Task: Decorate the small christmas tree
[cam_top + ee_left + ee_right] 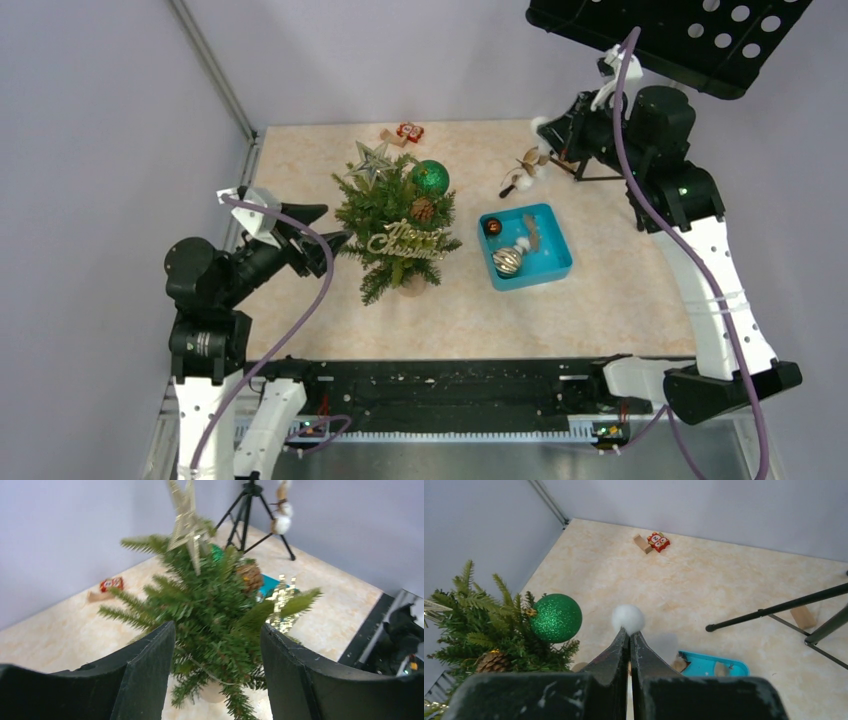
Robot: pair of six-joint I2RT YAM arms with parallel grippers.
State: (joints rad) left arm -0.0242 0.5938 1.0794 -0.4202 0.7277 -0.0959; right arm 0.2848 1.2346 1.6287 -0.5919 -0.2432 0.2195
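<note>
The small christmas tree [398, 232] stands mid-table, wearing a silver star [371, 160], a green glitter ball [431, 178], a pine cone [423, 210] and a gold "Merry Christmas" sign [405, 243]. My left gripper [325, 228] is open at the tree's left side. In the left wrist view the tree [215, 610] fills the gap between the fingers [150, 665]; I cannot tell if they touch it. My right gripper [629, 632] is shut on a white pompom ornament [628, 618]. It holds this ornament [525, 170] in the air to the tree's right, above the table's far side.
A blue tray [553, 262] right of the tree holds a silver ball [507, 261] and a small dark red ball [492, 227]. A red ornament with a wooden block [405, 132] lies at the far edge. A black tripod music stand [680, 40] stands at the far right.
</note>
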